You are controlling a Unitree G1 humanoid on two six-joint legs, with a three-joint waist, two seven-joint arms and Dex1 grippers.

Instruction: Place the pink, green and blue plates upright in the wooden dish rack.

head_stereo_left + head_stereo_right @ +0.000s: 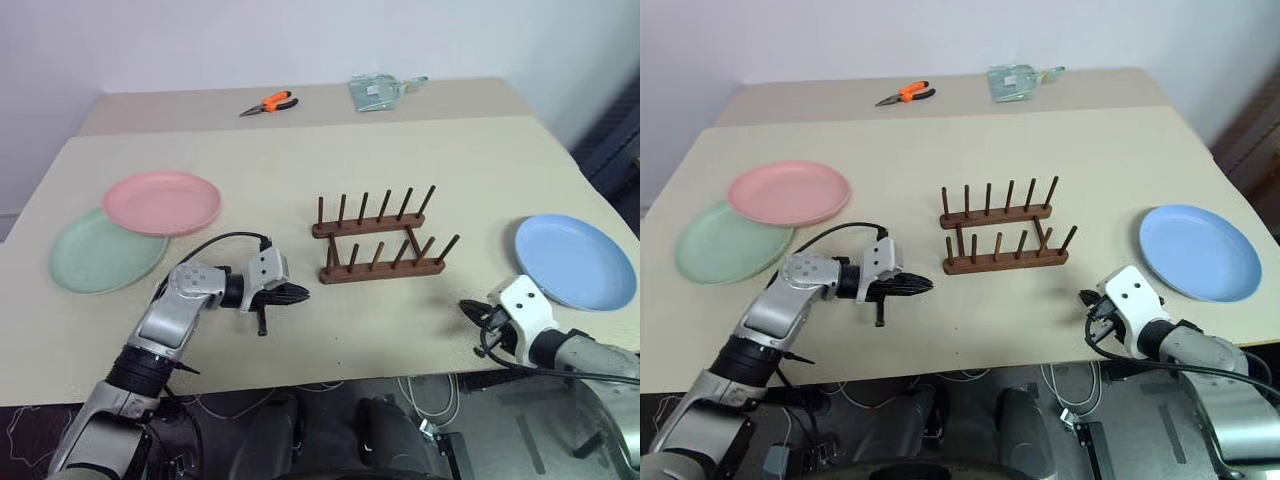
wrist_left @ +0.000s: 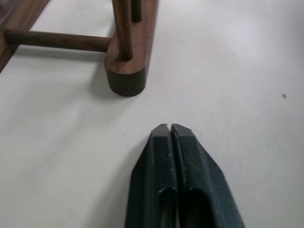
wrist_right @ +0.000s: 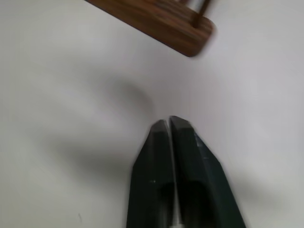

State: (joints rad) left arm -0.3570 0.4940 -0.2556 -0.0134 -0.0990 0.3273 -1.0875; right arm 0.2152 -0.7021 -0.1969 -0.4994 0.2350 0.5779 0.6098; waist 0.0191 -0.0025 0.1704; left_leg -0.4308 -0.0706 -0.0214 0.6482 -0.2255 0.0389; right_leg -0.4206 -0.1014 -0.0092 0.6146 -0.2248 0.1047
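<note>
A: How do the two pincers stand?

B: The left gripper [image 1: 297, 293] has its black fingers pressed flat together with nothing between them; it hangs just above the beige table [image 1: 300, 170], its tips aimed at the near end of the wooden dish rack [image 1: 380, 242]; the right gripper [image 3: 170, 124] is likewise closed and holds nothing, low over the table's front edge.

A: And the rack, relative to them?

B: It stands between the two, just beyond the left gripper's tips and near, though apart from them; from the right gripper it lies farther off, ahead and toward the left arm; its pegs are bare.

A: The plates?

B: The pink plate [image 1: 162, 202] lies flat behind and outward of the left gripper, overlapping the rim of the green plate [image 1: 100, 252], which lies flat beneath it; the blue plate [image 1: 574, 260] lies flat just beyond the right gripper, a little outward.

A: Anything else?

B: Orange-handled pliers [image 1: 270, 102] and a translucent teal dustpan [image 1: 378, 90] at the far edge, well apart from both grippers.
</note>
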